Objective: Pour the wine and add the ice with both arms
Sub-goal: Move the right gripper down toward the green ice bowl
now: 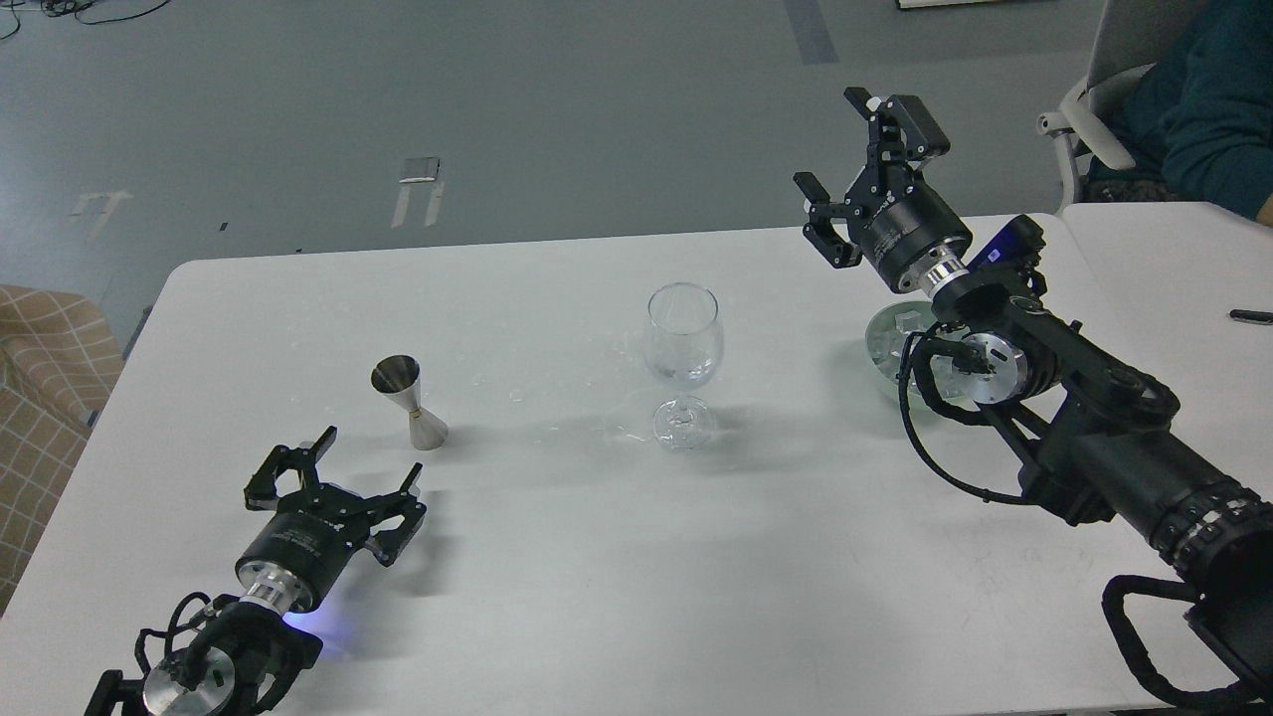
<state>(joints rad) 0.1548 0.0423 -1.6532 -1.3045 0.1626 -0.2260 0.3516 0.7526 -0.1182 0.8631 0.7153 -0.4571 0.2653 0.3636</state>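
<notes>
A clear wine glass (pixel 682 343) stands upright at the middle of the white table (pixel 557 577); a little clear wine (pixel 684 373) seems to sit at the bottom of its bowl. A steel jigger (pixel 410 402) stands left of it. A glass bowl (pixel 900 343) with ice cubes (pixel 907 320) sits at the right, partly hidden by my right arm. My left gripper (pixel 366 469) is open and empty, low over the table just in front of the jigger. My right gripper (pixel 833 149) is open and empty, raised above and behind the bowl.
Small wet spots or ice bits (pixel 617 430) lie on the table near the glass foot. A second white table (pixel 1174 259) with a black pen (pixel 1250 316) stands at the right. A seated person (pixel 1208 99) is at the far right. A checked sofa (pixel 40 398) is at the left.
</notes>
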